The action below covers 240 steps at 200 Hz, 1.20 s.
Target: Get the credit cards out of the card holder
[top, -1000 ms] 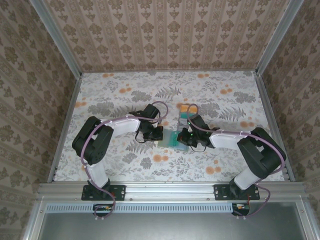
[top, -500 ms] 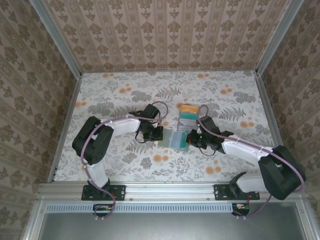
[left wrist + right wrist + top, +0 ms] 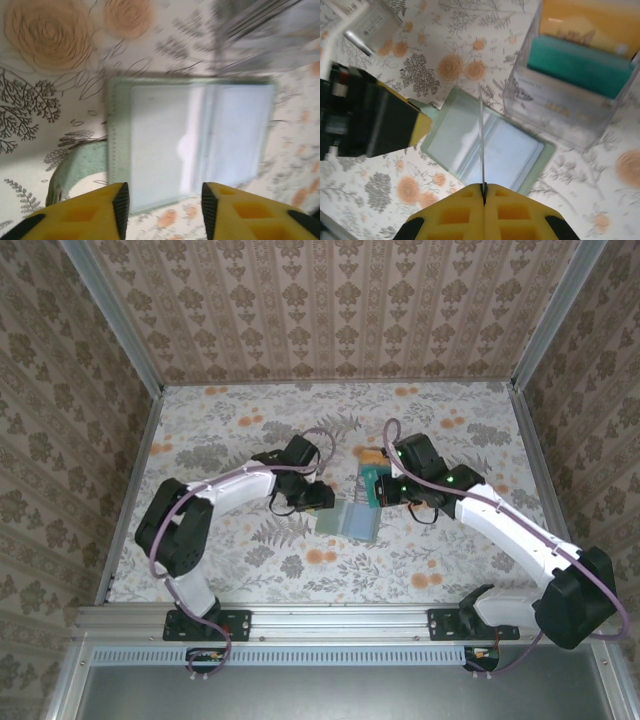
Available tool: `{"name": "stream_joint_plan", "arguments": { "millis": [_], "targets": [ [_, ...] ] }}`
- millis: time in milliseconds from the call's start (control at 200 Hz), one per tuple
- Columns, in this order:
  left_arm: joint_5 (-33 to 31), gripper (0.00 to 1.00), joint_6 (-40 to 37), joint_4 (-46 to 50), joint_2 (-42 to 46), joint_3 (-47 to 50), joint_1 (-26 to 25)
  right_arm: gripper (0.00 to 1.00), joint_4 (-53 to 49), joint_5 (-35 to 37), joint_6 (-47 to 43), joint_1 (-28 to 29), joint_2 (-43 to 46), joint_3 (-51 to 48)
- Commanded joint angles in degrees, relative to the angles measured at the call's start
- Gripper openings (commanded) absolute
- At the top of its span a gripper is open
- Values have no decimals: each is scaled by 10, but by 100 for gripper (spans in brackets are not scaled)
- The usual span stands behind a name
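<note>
The card holder [image 3: 352, 521] lies open and flat on the floral table, sage-green rim around a grey-blue inner face [image 3: 190, 145] [image 3: 490, 145]. My left gripper [image 3: 320, 504] [image 3: 162, 200] stands open just off the holder's left edge, with nothing between its fingers. My right gripper [image 3: 377, 492] [image 3: 483, 189] hovers above the holder, shut on one thin credit card [image 3: 481, 140] seen edge-on. An orange card [image 3: 590, 22], a teal card [image 3: 577, 67] and a pale card [image 3: 555, 102] rest in a clear box [image 3: 374, 466].
The clear box [image 3: 520, 95] stands just behind the holder, close to the right gripper. Patterned walls and metal rails [image 3: 128, 500] enclose the table. Open tabletop lies to the far left [image 3: 200, 430] and far right [image 3: 480, 430].
My left gripper has opened and let go of the card holder. My right arm has risen and swung back toward the clear box, carrying the card.
</note>
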State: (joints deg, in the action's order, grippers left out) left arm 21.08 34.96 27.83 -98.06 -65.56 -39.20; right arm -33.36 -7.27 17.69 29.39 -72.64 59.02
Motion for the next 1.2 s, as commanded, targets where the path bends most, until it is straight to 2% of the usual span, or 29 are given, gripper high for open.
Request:
{"name": "stream_joint_plan", "arguments": {
  "millis": [0,120,380,415,490,510,755,1195],
  "targets": [
    [-8,55,-6,21,56,-19,9,0,-85,52,-199,-3,-31,43],
    [-31,82,-2,11,113,1,20,0,-100,72,-317,-3,-57,85],
    [-60,85,12,4,195,55,45,0,-106,110,-541,-3,-121,133],
    [-68,95,14,6,205,58,48,0,-102,123,-561,-3,-133,139],
    [-86,97,15,15,225,64,54,0,-93,145,-596,-3,-153,148],
    [-91,100,16,16,231,66,56,0,-88,151,-602,-3,-159,150],
    [-124,100,19,30,283,81,79,0,-41,203,-656,-8,-210,168],
    [-122,100,26,32,308,113,103,0,-41,171,-657,-14,-244,169]
  ]
}}
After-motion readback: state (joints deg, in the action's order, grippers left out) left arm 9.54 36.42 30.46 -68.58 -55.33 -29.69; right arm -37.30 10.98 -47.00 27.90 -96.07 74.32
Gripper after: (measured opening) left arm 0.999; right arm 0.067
